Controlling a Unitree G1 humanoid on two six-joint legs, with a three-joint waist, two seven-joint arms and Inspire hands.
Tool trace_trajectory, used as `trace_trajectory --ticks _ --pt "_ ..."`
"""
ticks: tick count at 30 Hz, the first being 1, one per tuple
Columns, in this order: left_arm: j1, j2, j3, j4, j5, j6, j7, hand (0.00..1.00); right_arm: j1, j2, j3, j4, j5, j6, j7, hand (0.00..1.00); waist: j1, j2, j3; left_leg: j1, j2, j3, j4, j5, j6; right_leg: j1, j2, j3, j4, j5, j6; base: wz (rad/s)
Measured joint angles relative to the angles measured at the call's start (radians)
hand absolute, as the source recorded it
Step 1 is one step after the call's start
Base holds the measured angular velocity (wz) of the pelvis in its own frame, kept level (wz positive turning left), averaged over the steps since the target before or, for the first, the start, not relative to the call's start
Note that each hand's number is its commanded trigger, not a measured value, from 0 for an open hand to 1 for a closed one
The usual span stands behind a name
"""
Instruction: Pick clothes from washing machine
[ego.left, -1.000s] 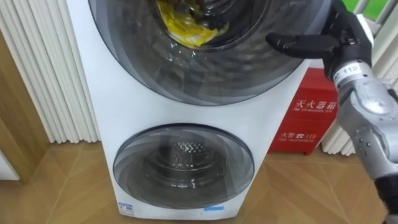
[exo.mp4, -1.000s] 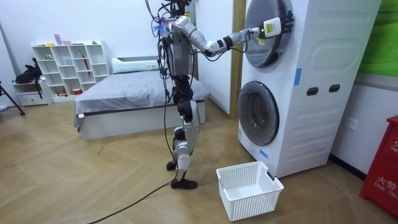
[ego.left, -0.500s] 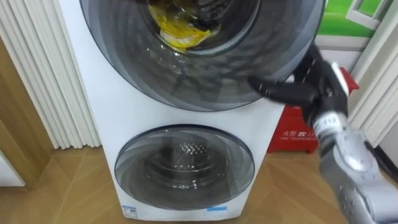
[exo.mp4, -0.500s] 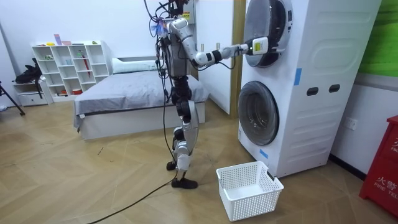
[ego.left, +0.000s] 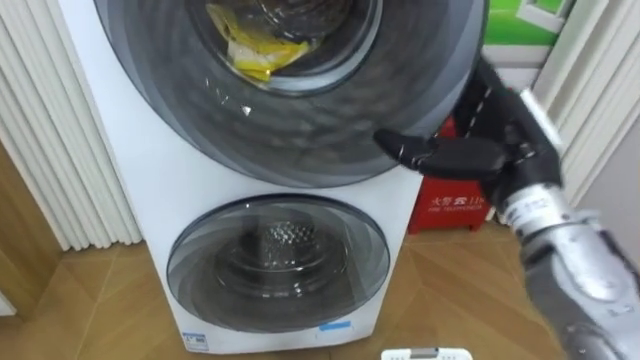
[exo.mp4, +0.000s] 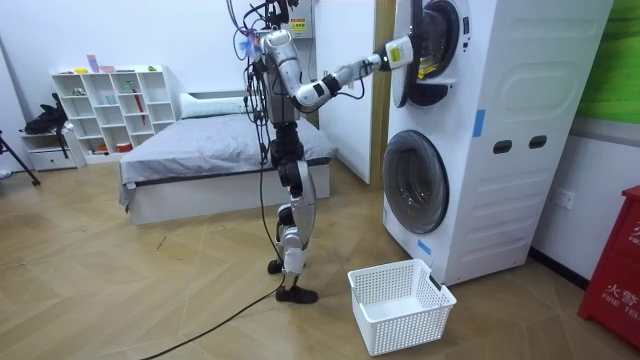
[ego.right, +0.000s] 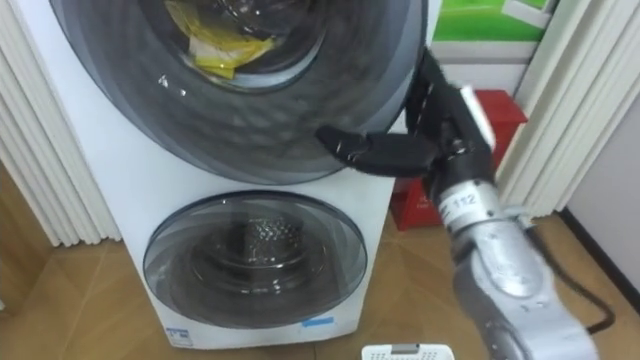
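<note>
A yellow garment (ego.left: 250, 50) lies in the upper drum of the white stacked washing machine (exo.mp4: 500, 130), seen through the round grey upper door (ego.left: 300, 130). My right hand (ego.left: 490, 155) holds that door at its right rim, with the thumb laid across the front and the fingers (ego.right: 440, 90) reaching behind the edge. In the room view the upper door (exo.mp4: 405, 60) stands partly swung out from the machine, with my right arm stretched to it. I stand upright about a step in front of the machine.
The lower door (ego.left: 278, 262) is closed. A white laundry basket (exo.mp4: 398, 305) sits on the wooden floor before the machine; its rim (ego.left: 425, 354) shows at the bottom edge. A red box (ego.right: 500, 110) stands right of the machine, white slats (ego.left: 50, 150) to its left, and a bed (exo.mp4: 220, 150) behind me.
The upper door has swung further out from the machine as my right hand drew it towards me. The eye view has shifted to the right.
</note>
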Motion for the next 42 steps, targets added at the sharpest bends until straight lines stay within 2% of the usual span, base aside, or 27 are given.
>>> trace_trajectory --ticks 3,8,16,20,23,27,31,34,35,40,42 --pt "0.007 0.0 0.0 0.009 0.002 -0.018 -0.001 0.0 0.0 -0.002 -0.019 -0.099 -0.023 -0.013 0.024 0.0 -0.003 -0.002 -0.0022 0.001 0.001 0.0 0.004 0.0 0.0 0.002 0.001 -0.003 0.001 0.0 0.0 0.0" --pt "0.016 0.0 0.0 0.015 0.002 -0.038 -0.001 0.0 0.0 -0.002 -0.02 -0.145 -0.022 -0.043 0.04 0.0 -0.001 -0.004 -0.0012 0.002 0.002 -0.001 0.006 0.0 0.0 0.006 0.0 -0.004 0.002 0.001 -0.001 0.02" --pt "0.013 0.0 -0.001 0.013 0.0 -0.059 0.005 0.0 -0.003 -0.007 -0.028 -0.201 0.009 -0.055 0.079 0.0 -0.003 -0.019 0.0034 -0.001 0.001 0.0 0.006 -0.001 -0.002 0.0 0.0 0.0 0.008 0.002 0.002 0.0" --pt "0.007 0.0 -0.004 0.03 0.0 -0.062 0.005 0.0 -0.004 -0.007 -0.028 -0.246 0.033 -0.061 0.117 0.0 -0.004 -0.022 0.0048 -0.003 0.002 0.001 0.003 -0.002 -0.004 0.001 0.007 0.012 -0.003 0.005 0.003 -0.02" --pt "0.004 0.0 -0.005 0.038 -0.024 -0.064 0.002 0.0 -0.004 -0.005 -0.016 -0.246 0.069 -0.095 0.162 0.0 0.0 -0.022 0.0052 -0.001 0.003 0.004 0.003 -0.002 -0.004 0.001 0.01 0.017 -0.004 0.005 0.002 -0.05" --pt "0.005 0.0 -0.005 0.035 -0.05 -0.06 -0.004 0.0 -0.004 0.005 -0.013 -0.239 0.118 -0.112 0.208 0.0 0.002 -0.019 0.0071 0.004 0.004 0.006 0.001 -0.002 -0.004 0.004 0.009 0.018 -0.005 0.005 0.002 -0.03" --pt "0.004 -0.001 -0.007 0.032 -0.052 -0.058 -0.003 0.0 -0.004 0.024 0.017 -0.207 0.126 -0.127 0.252 0.0 0.016 -0.015 0.0106 0.018 0.005 0.008 -0.005 -0.002 -0.004 0.013 0.01 0.021 -0.008 0.006 0.001 -0.03" --pt "-0.008 0.004 -0.02 0.035 -0.051 -0.057 -0.001 0.0 0.007 0.043 0.063 -0.166 0.171 -0.131 0.274 0.0 0.039 -0.017 0.0123 0.016 0.007 0.009 -0.005 -0.003 -0.005 0.015 0.013 0.022 -0.013 0.007 0.0 0.03" --pt "-0.013 0.006 -0.029 0.036 -0.051 -0.057 0.001 0.0 0.019 0.055 0.08 -0.159 0.197 -0.138 0.282 0.0 0.05 -0.017 0.0121 0.015 0.008 0.009 -0.006 -0.004 -0.006 0.015 0.014 0.021 -0.016 0.008 0.001 0.0" --pt "-0.025 0.006 -0.046 0.055 -0.05 -0.051 0.003 0.0 0.065 0.114 0.121 -0.147 0.353 -0.187 0.366 0.0 0.055 -0.014 0.0126 0.011 0.01 0.004 -0.005 -0.005 -0.009 0.014 0.017 0.016 -0.02 0.011 -0.002 0.0" --pt "-0.032 0.007 -0.069 0.063 -0.053 -0.044 0.003 0.0 0.068 0.141 0.165 -0.115 0.418 -0.214 0.417 0.0 0.056 -0.007 0.0129 0.011 0.011 0.003 -0.003 -0.005 -0.009 0.015 0.017 0.014 -0.02 0.012 -0.003 0.0"
